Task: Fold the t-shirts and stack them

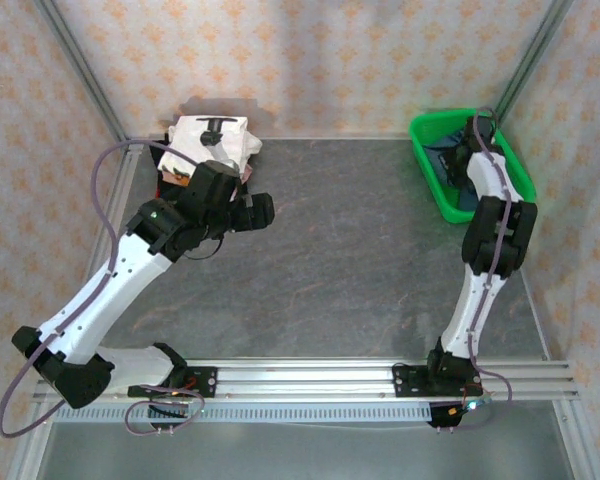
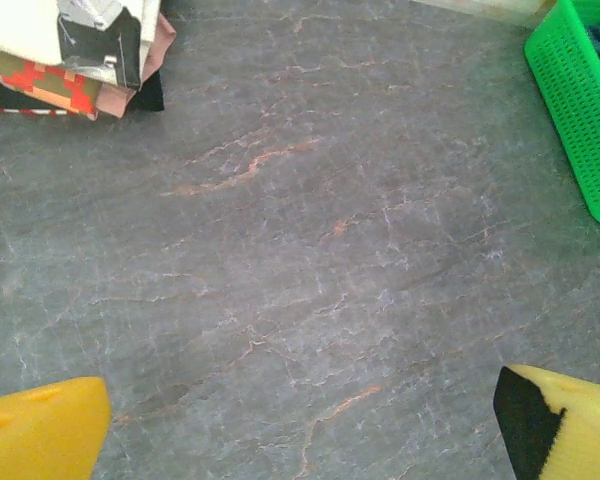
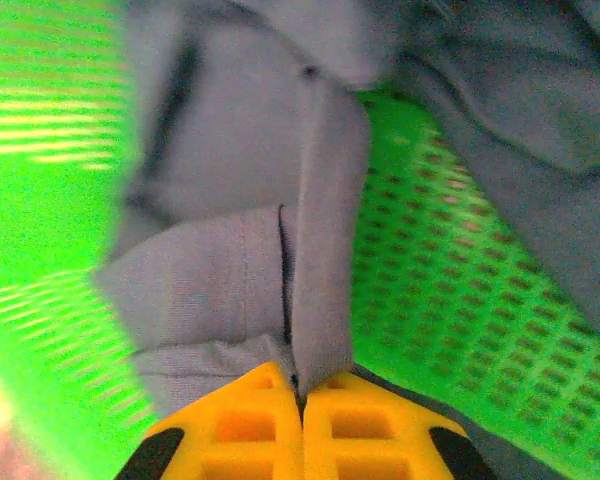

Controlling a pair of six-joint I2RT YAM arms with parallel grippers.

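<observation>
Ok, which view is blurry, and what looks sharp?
Right wrist view: the basket mesh smears into streaks at left and the blue shirt is soft; the right gripper is crisp. Left wrist view: table veins and the folded stack are sharp. Top view: even light, no glare.
</observation>
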